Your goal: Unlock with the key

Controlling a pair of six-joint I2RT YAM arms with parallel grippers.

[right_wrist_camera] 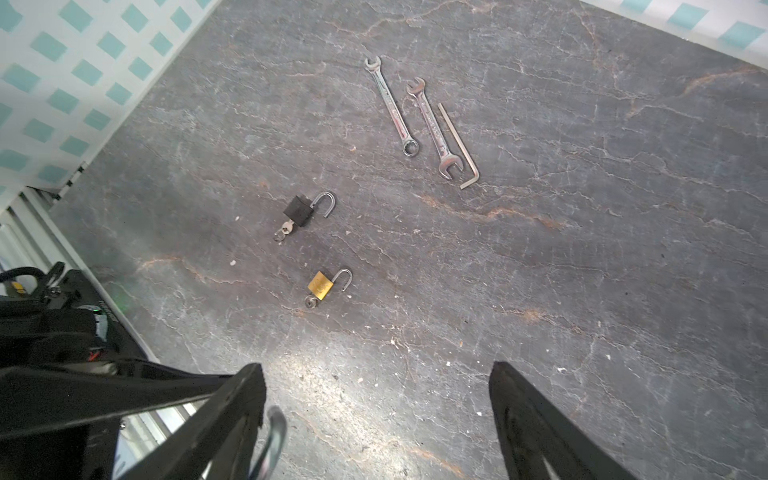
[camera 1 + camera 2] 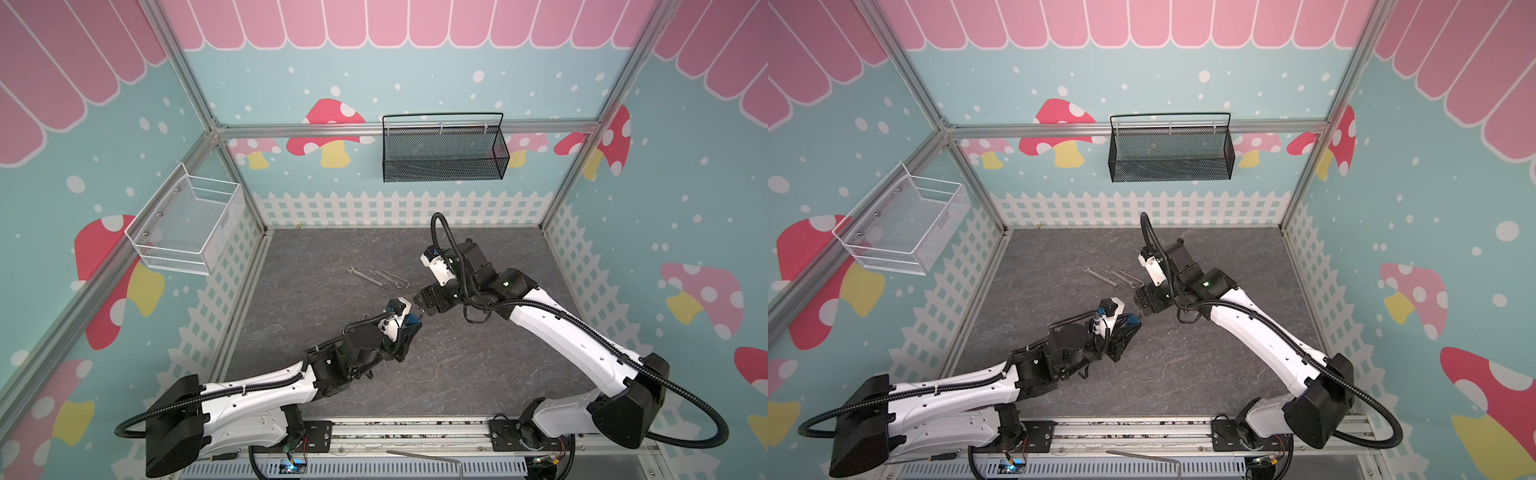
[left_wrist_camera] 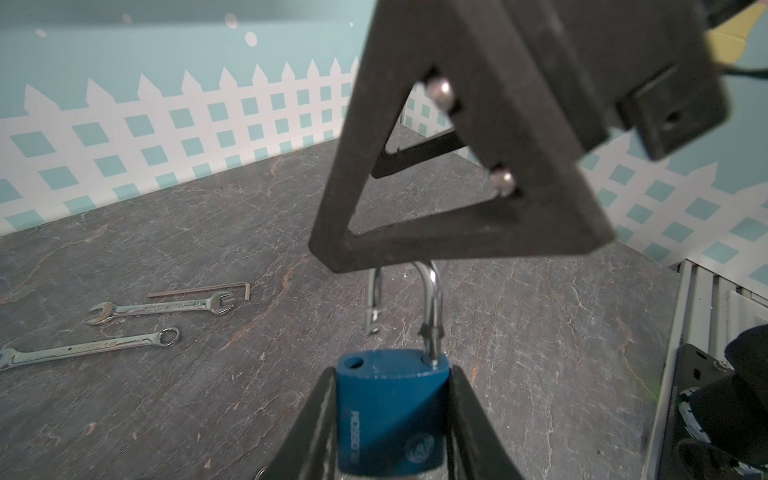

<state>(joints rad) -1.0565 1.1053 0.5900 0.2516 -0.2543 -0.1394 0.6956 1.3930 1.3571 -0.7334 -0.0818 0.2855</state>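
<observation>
L jaws pinched the blue padlock [image 3: 390,415] across the two sides of its body, holding it up off the worktop [image 3: 145,415] near mid-scene. R jaws were spread wide w/ nothing in them.

Key relation: the shackle [image 3: 432,299] ran straight out of the body, its long axis pointing away from L jaws and toward R jaws, so the lock lay directly ahead of R jaws. R arm [image 2: 552,324] was clearly the nearer one to the bow; L had only the body.

In R wrist view the bow sat just inside the gap, close against one jaw and well apart from the other. Couldn't tell whether it was touching. In L wrist view one R jaw crossed in front of the bow's top and hid it.

One shackle leg was seated in the body, the other hung free beside its empty hole [image 3: 355,362], so prob. already unlocked. Its key wasn't clearly visible, as the body's base was hidden betw. L jaws.

Elsewhere on the worktop: black padlock [image 1: 299,212] & brass padlock [image 1: 321,284], both sprung, plus wrenches [image 1: 391,104] and a hex key [image 1: 457,141] further off.
</observation>
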